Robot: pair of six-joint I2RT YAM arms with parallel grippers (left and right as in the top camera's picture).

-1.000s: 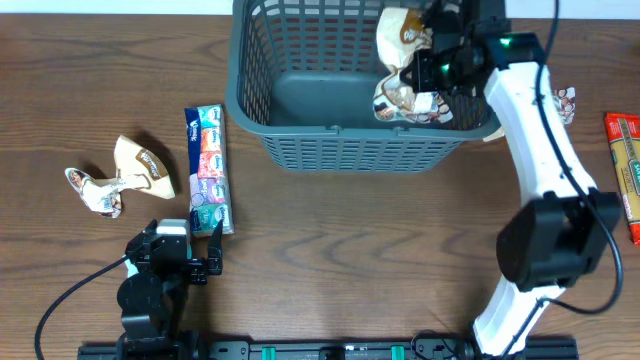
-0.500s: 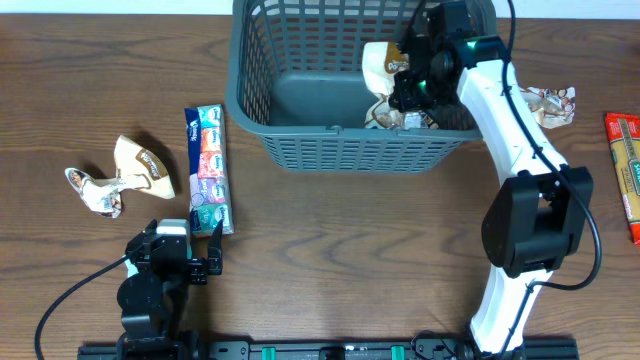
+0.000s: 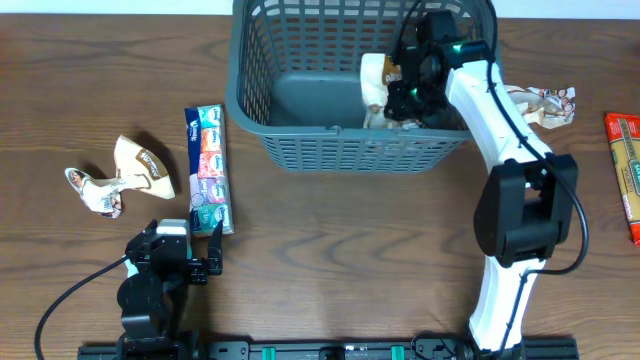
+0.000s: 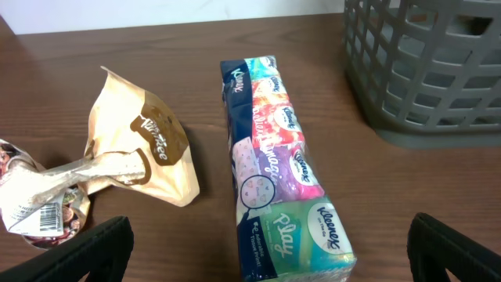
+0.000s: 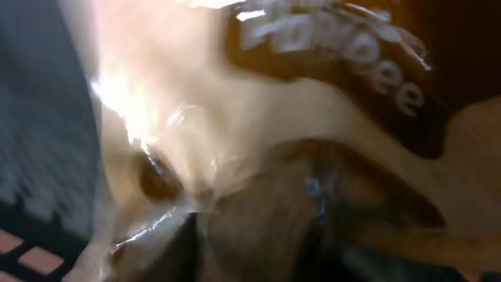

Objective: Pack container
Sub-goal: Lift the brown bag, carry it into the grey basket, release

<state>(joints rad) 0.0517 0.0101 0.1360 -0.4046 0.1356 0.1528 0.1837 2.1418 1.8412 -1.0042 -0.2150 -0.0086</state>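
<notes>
Overhead view has the big dark grey basket (image 3: 340,150) sitting at the far middle of the bench (image 3: 350,250), with the right arm reaching over its right-hand rim and down inside. The right end effector (image 3: 405,88) is right on top of a cream and brown snack packet (image 3: 375,75) in the right half of the basket, up against the near wall. Honestly can't tell if it's clenched on the packet or let go: the right wrist camera is just a blurry wall of shiny wrapper, and no fingers show. The left end effector (image 3: 180,245) sits low at the near left of the bench, spread wide and empty, with its fingertips way out at both bottom corners of the left wrist view. Just ahead of it lies a long multicolour tissue pack (image 3: 208,170), and left of that a crumpled packet (image 3: 125,172) of the same cream and brown sort. Another scrunched packet (image 3: 542,103) lies outside the basket on the right, and a red package (image 3: 625,170) is at the far right edge.
</notes>
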